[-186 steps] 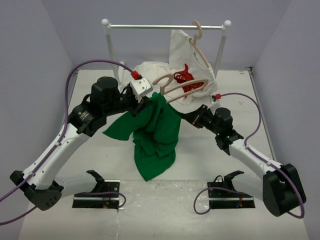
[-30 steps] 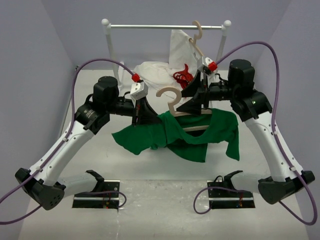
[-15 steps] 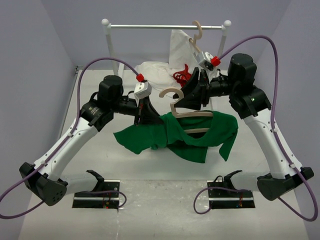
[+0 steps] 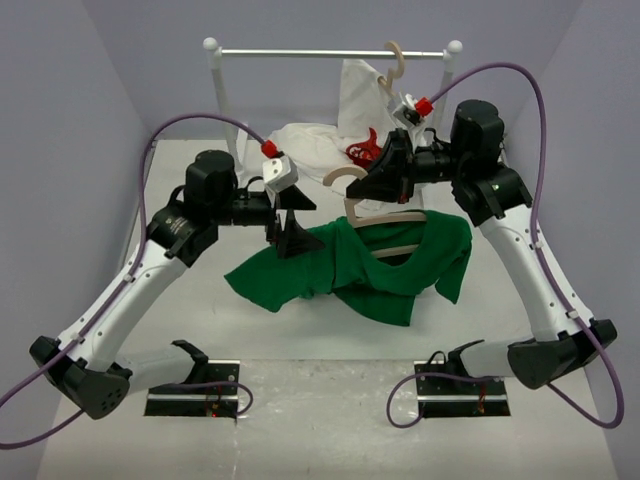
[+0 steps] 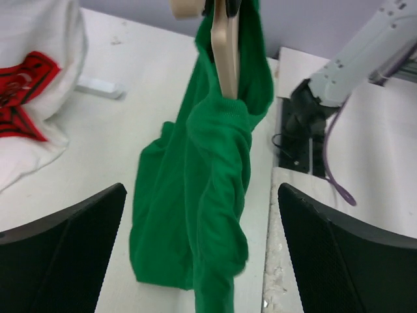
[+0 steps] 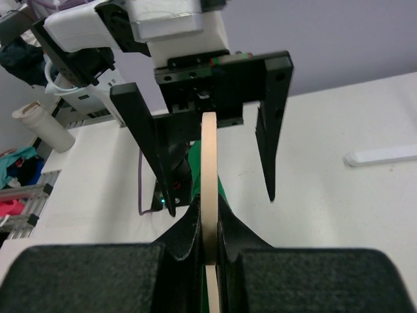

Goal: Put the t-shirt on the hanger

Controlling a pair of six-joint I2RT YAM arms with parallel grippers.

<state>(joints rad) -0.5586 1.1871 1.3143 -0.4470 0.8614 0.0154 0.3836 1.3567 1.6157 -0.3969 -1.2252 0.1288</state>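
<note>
R end effector (image 6: 210,220) grips hanger (image 6: 208,150); L end effector (image 4: 297,221) splayed.

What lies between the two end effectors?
The hanger, edge-on, gripped by the right end effector; seen in the right wrist view.

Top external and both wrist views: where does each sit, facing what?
Top external: above and behind the bases, looking down on both arms, bright green cloth t-shirt, pale curved wooden hanger.
Left wrist: on the open left gripper, facing the draped t-shirt.
Right wrist: on the right gripper, shut on the hanger, facing the left gripper.
All share the hanger.
</note>
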